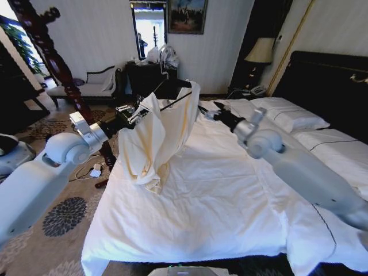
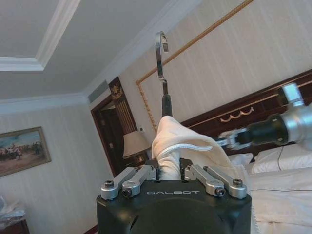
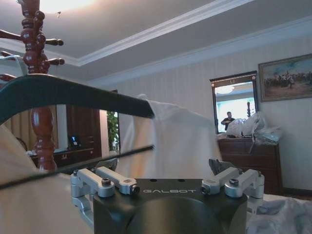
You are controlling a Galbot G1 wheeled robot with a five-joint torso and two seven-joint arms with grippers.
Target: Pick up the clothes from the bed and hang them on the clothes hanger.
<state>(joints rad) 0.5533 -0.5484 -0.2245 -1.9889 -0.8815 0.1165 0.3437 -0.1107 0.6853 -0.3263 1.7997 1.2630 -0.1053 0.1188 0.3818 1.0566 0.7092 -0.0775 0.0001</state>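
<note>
The cream clothes [image 1: 152, 144] hang over the black clothes hanger [image 1: 172, 86], held up above the bed [image 1: 218, 195], with the hem trailing onto the white sheet. My left gripper [image 1: 133, 115] is at the garment's left shoulder. In the left wrist view it [image 2: 170, 168] is shut on a fold of the cream fabric [image 2: 183, 144], and the hanger's silver hook [image 2: 161, 53] rises just behind. My right gripper [image 1: 208, 113] is beside the hanger's right end. In the right wrist view it [image 3: 165, 165] is open, with the hanger arm [image 3: 73, 92] and the fabric [image 3: 175, 136] just beyond it.
A tall carved wooden coat stand [image 1: 46, 52] rises left of the bed, with its pegs [image 3: 36, 44] high up. Pillows [image 1: 287, 115] and a black headboard [image 1: 333, 86] lie at the right. A bench [image 1: 86, 86], a dark cabinet [image 1: 146, 75] and a lamp [image 1: 261, 52] line the far wall.
</note>
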